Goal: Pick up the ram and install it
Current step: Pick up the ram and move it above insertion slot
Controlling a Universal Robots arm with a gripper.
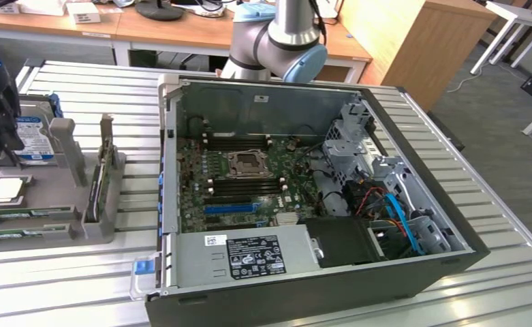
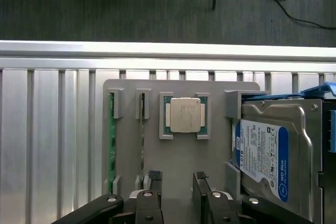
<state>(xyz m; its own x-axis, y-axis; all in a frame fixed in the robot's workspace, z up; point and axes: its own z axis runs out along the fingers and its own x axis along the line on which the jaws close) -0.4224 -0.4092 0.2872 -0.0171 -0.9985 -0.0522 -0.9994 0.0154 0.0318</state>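
Two ram sticks stand on edge in slots of a grey fixture (image 2: 210,90); their thin green edges show as one ram (image 2: 111,140) and a second ram (image 2: 142,140). In the exterior view the ram sticks (image 1: 16,218) lie at the fixture's near side. My gripper (image 2: 177,178) hovers over the fixture's bare plate, open, with nothing between its fingers (image 2: 155,178). It is beside the nearer stick, apart from it. In the exterior view the black gripper (image 1: 2,146) hangs above the fixture at the far left. The motherboard's dark memory slots (image 1: 243,184) flank the CPU socket (image 1: 246,163).
The fixture also holds a CPU (image 2: 184,115), a blue-labelled hard drive (image 2: 262,150) and an upright card with a metal bracket (image 1: 102,170). The open PC case (image 1: 184,136) lies on a slatted metal table (image 1: 483,218), with the power supply (image 1: 247,255) and drive cage (image 1: 357,143) inside.
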